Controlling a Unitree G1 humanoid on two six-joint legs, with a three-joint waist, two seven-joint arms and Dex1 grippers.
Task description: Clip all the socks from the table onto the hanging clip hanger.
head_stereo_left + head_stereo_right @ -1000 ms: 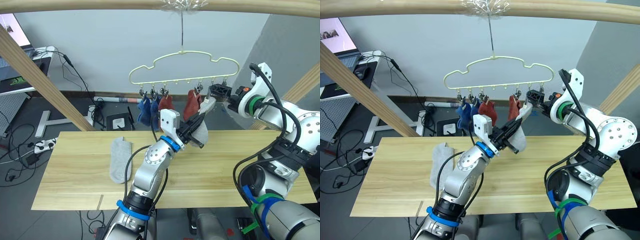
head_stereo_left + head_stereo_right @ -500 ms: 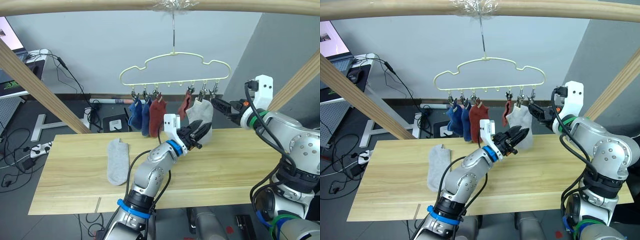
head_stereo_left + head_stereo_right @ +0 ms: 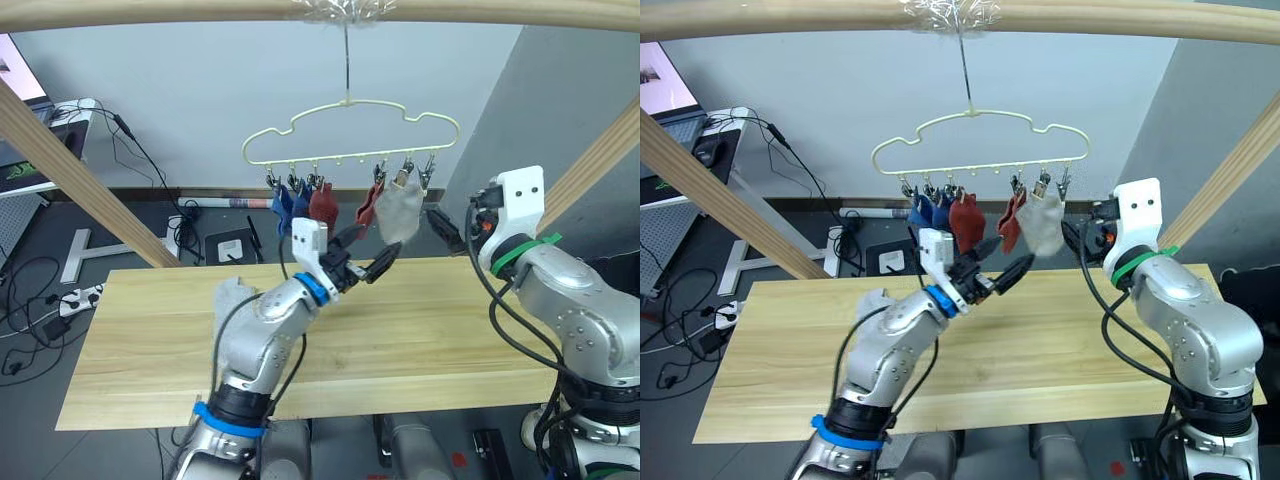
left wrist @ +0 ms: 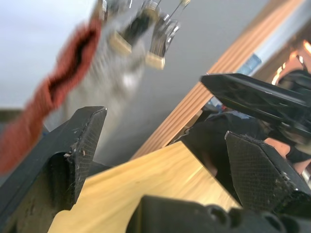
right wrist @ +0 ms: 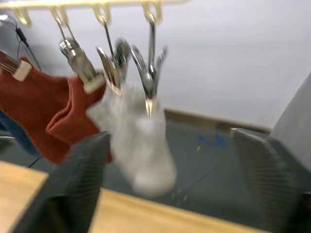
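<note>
While five socks hang clipped on the clip hanger [image 3: 350, 130], a grey sock [image 3: 399, 213] outermost, the left gripper [image 3: 362, 254] and right gripper [image 3: 443, 228] both gape empty beneath it, one grey sock [image 3: 228, 296] left on the table [image 3: 430, 320]; no writing is legible.

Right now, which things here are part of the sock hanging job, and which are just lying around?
Part of the job:
clip hanger
grey sock on a clip
red socks and blue socks on clips
grey sock on the table

Just lying around:
wooden pole
cables on the floor
power strip
</note>
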